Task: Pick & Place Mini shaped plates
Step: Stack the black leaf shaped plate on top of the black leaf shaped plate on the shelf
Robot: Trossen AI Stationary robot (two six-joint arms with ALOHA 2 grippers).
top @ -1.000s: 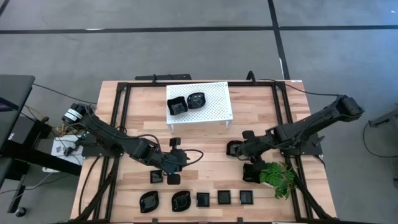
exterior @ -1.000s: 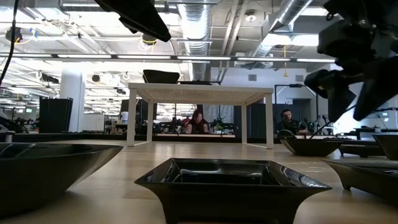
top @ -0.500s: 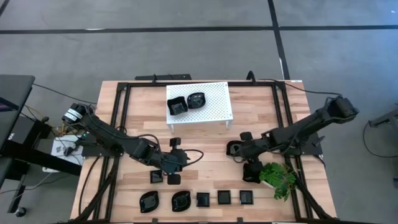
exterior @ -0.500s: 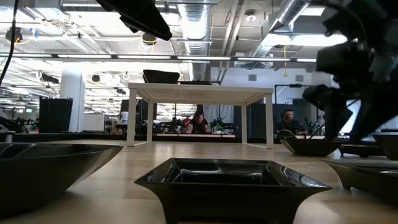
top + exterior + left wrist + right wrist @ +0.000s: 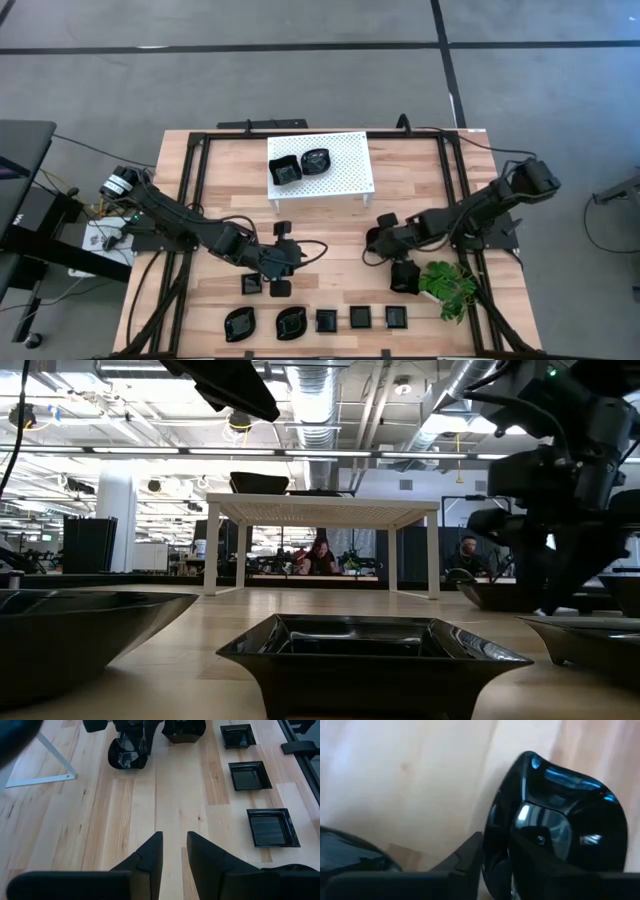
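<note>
The mini shaped plates are glossy black dishes. Several lie in a row (image 5: 327,321) along the near edge, one square one (image 5: 252,284) lies behind the row, and two (image 5: 300,166) sit on the white rack. My right gripper (image 5: 375,243) is down on a rounded plate (image 5: 560,820) at mid-table, closing on its rim; the plate rests on the wood. Another plate (image 5: 403,280) lies beside the plant. My left gripper (image 5: 175,847) hovers over bare wood left of centre, open, with nothing between its fingers. My right gripper has the rounded plate's rim (image 5: 492,827) between its two fingers, one finger (image 5: 467,852) outside the dish and the other inside the bowl. The fingers come steeply from above, slanting in from the table's right. The plate's base sits on the table.
The white perforated rack (image 5: 345,170) stands at the far middle. A green plant (image 5: 445,285) sits close in front of my right arm at the near right. Black frame rails (image 5: 190,200) run along both table sides. Bare wood lies between the two grippers.
My right gripper has sunk toward the table and shifted a little toward the left edge, coming down over the rounded plate, and its fingers are drawing together on the rim. The plate has stayed where it was.
</note>
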